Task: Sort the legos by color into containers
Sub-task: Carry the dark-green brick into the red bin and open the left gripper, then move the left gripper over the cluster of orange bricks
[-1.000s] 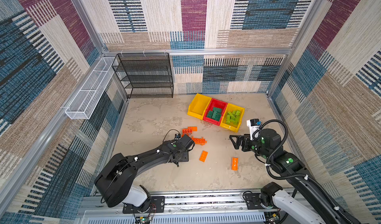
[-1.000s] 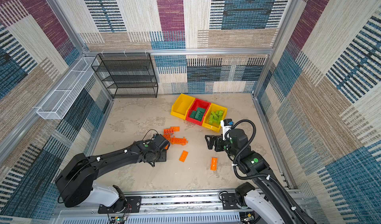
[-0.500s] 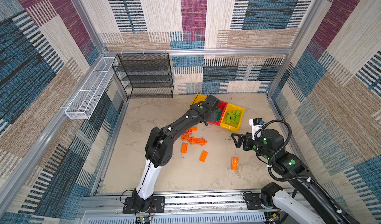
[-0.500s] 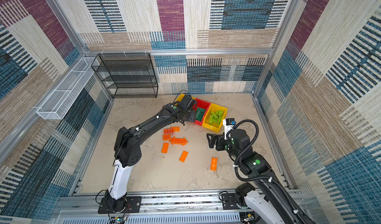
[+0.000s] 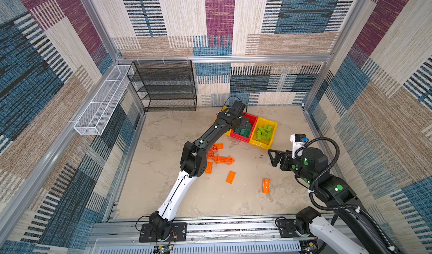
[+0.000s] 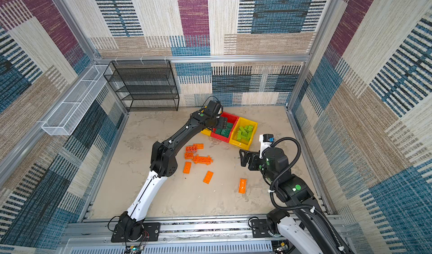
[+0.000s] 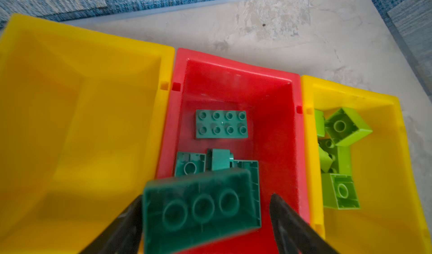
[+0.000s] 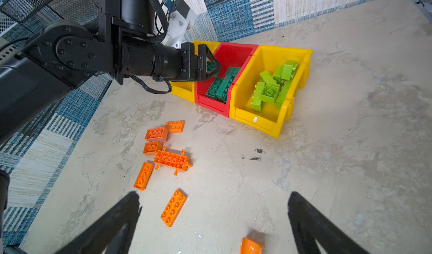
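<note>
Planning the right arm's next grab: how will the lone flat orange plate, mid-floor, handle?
The orange plate looks rigid moulded plastic, likely light. Lying flat, studs up, it should slide, not tip, if pushed. Low edges may offer little grip.

Right of centre in both top views a row runs yellow bin (image 6: 206,131), red bin (image 6: 221,138), yellow end bin (image 6: 240,144). Dark green legos (image 6: 223,131) lie in the red, lime green legos (image 6: 245,131) in the end one. Orange legos (image 6: 202,159) dot the mottled beige floor (image 6: 152,129). The walls (image 6: 191,12) are a striped patchwork of blue, maroon, cream and tan. At upper left are a black rack (image 6: 142,84) and a white basket (image 6: 72,103).
</note>
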Motion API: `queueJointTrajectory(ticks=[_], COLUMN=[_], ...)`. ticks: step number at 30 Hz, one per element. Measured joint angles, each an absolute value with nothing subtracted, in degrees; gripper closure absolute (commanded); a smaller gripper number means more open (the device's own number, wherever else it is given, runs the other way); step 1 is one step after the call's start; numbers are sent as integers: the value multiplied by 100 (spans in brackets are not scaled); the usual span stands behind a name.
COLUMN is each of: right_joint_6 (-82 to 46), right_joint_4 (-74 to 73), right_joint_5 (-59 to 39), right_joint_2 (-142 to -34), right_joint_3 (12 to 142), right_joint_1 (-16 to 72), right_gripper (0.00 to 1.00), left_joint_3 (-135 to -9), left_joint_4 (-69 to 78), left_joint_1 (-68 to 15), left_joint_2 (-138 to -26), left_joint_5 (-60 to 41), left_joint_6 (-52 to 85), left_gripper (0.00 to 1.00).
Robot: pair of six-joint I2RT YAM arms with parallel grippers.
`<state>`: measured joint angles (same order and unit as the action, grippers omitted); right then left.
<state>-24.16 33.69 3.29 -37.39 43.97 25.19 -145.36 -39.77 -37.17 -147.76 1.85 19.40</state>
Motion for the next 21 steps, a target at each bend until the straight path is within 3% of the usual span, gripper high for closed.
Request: queueJointTrajectory(ticks=[3,10,21], right_joint_6=[-2416,-2438,-2475], right_joint_4=[3387,3376,3371], right_joint_5=[346,298,148], right_joint_2=[-3819,-3824,-3763], right_joint_3=[4397,4386,4327], right_joint_1=[2519,2521,2521], right_gripper=[0,0,0], left_joint_3=[-13981,-12589,-8211], left_joint_4=[-3774,-3282,-2596], left_joint_1=[-3756,-3774,-3577], left_joint_2=[-14416,-13305,-10219], left_joint_5=[-62,-331,576], left_joint_6=[1938,1931,1767], left_gripper=[2,5,4])
